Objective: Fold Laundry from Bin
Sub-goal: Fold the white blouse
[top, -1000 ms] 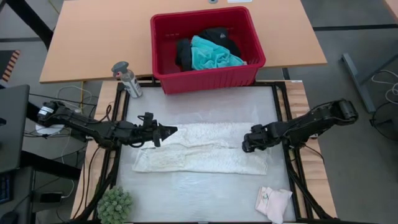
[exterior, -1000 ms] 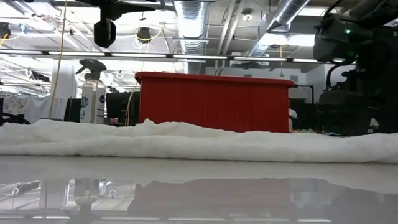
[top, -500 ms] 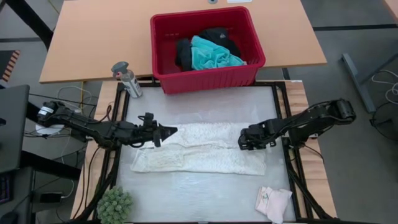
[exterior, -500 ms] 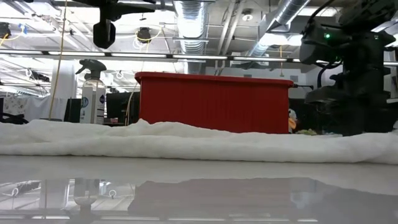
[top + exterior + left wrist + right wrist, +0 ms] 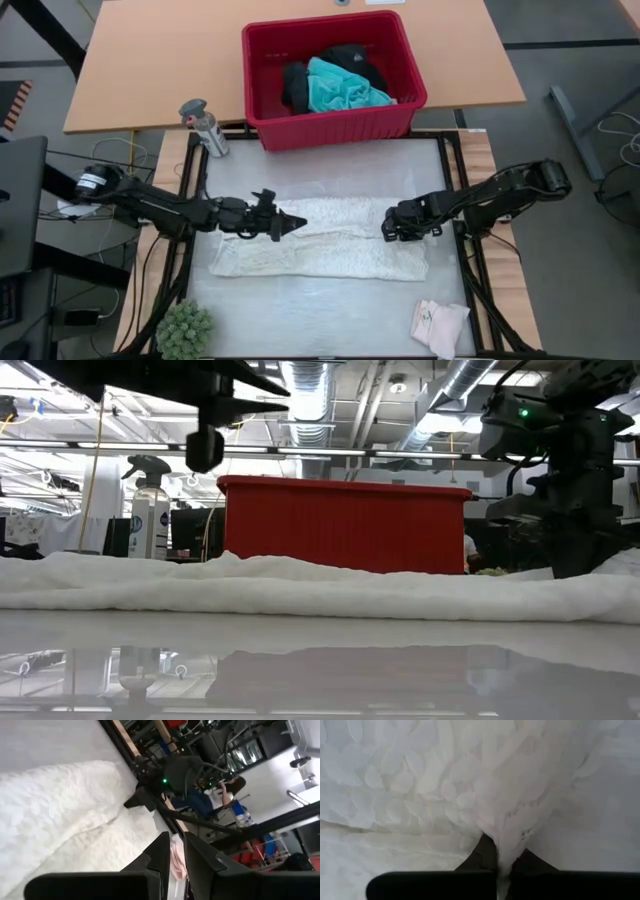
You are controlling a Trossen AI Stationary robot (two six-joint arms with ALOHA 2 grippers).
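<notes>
Since a second ago the left gripper (image 5: pixel 297 222) has slid rightward over the white lacy top (image 5: pixel 330 250), and the right gripper (image 5: pixel 388 228) has crept left along the cloth's right end while its fingers (image 5: pixel 485 856) closed; they now pinch a fold of the lace between them. The left gripper's fingers (image 5: pixel 161 851) sit close together with nothing between them, above the top's left part. The top lies folded into a long band across the middle of the glossy grey work surface (image 5: pixel 320 320), which mirrors the room in the low view. At the far edge, on a wooden table (image 5: pixel 150 60), stands the red bin (image 5: pixel 335 125), holding a turquoise shirt (image 5: pixel 345 88) and black clothing (image 5: pixel 296 84). A spray bottle (image 5: pixel 204 126) stands left of the bin. A small pink-white piece (image 5: pixel 440 325) lies at the near right corner, a green plant (image 5: pixel 186 328) at the near left. Behind the table are ceiling ducts (image 5: pixel 310 385) and strip lights; the left wrist view shows a person (image 5: pixel 220 795) beyond the table.
</notes>
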